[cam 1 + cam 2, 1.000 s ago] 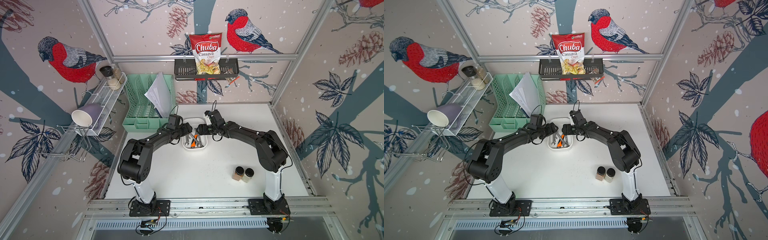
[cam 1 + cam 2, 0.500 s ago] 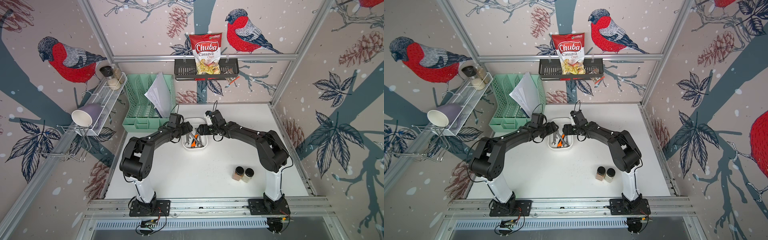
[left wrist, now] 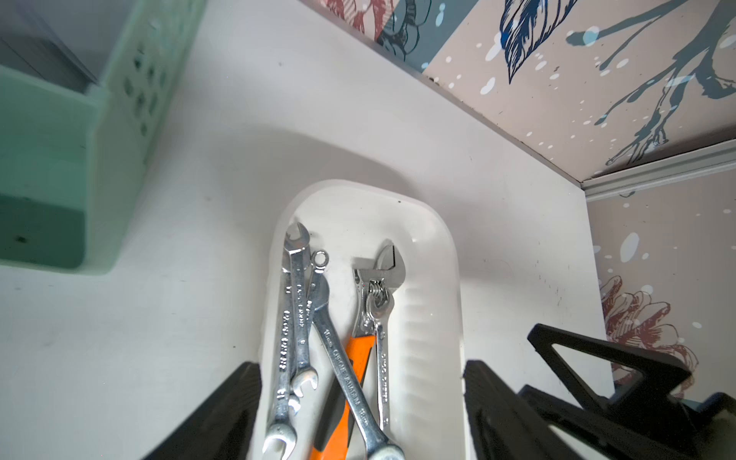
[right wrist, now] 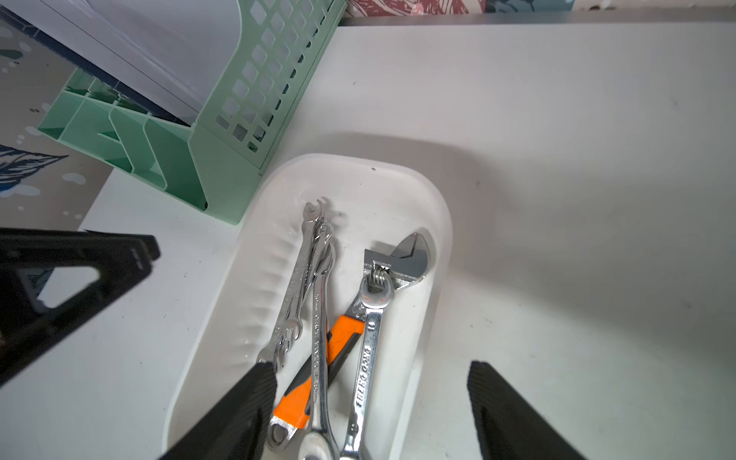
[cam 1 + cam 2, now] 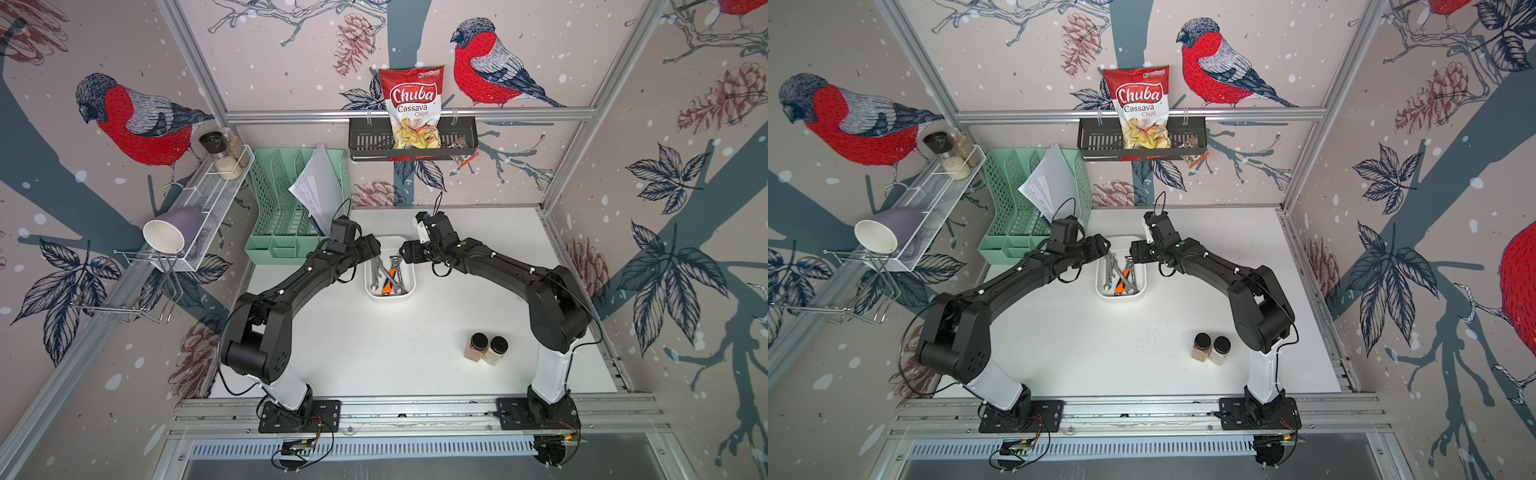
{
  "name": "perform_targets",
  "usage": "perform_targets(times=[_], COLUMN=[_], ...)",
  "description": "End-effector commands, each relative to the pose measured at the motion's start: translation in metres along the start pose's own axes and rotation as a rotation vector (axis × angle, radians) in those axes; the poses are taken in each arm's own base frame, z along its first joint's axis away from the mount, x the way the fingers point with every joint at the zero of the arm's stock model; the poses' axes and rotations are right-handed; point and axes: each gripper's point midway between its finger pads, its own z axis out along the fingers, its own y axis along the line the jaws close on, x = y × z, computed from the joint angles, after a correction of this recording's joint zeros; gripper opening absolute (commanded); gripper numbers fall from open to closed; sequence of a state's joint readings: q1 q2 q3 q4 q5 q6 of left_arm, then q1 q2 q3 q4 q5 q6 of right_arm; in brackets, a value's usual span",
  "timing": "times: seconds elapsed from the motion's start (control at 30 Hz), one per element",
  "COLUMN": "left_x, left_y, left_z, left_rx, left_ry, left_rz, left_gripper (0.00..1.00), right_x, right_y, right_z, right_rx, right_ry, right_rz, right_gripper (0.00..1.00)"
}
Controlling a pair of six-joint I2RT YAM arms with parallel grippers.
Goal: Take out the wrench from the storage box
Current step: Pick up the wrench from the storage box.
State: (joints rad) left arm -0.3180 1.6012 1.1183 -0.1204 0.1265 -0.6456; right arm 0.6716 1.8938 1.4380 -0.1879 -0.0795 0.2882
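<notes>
Lengthwise in the storage box (image 5: 390, 298), the orange-handled wrench (image 5: 390, 279) points rearward.

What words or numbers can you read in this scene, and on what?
"Chuba Cassava Chips": red and white crisp bag in the black slotted wall basket.
"CHROME VANADIUM": stamped on a silver combination wrench in the white plastic storage box.
Stampings on the other wrenches and the bag's small green logo: too blurred to read.
</notes>
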Motion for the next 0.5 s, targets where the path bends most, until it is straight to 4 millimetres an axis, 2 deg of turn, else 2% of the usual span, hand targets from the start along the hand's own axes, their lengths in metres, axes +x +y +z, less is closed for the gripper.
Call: perform_targets(times=[0.0, 0.17, 0.3, 0.37, 0.47], left_x=[0.001, -0.003, -0.006, -0.006, -0.002], left_y=[0.017, 0.026, 0.027, 0.025, 0.023], left_z=[-0.020, -0.049, -0.066, -0.070, -0.073], left_rx=[-0.094, -0.162, -0.178, -0.172, -0.160], left_ry=[-0.012, -0.046, -0.065, -0.060, -0.051], left_rz=[0.065, 0.128, 0.168, 0.193, 0.207], left_gripper=[0.84, 0.87, 0.89, 0.89, 0.89], right_x=[0.001, 0.008, 0.021, 0.029, 0.039], right_y=[0.000, 0.023, 0.046, 0.049, 0.043], right_z=[-0.009, -0.001, 0.019, 0.032, 0.050], right_rx=[0.081, 0.054, 0.010, 0.011, 0.023], right_ry=[0.009, 0.046, 0.101, 0.145, 0.221], right_rz=[-0.147, -0.215, -0.246, -0.295, -0.369], right_gripper=[0.79, 0.73, 0.67, 0.65, 0.59])
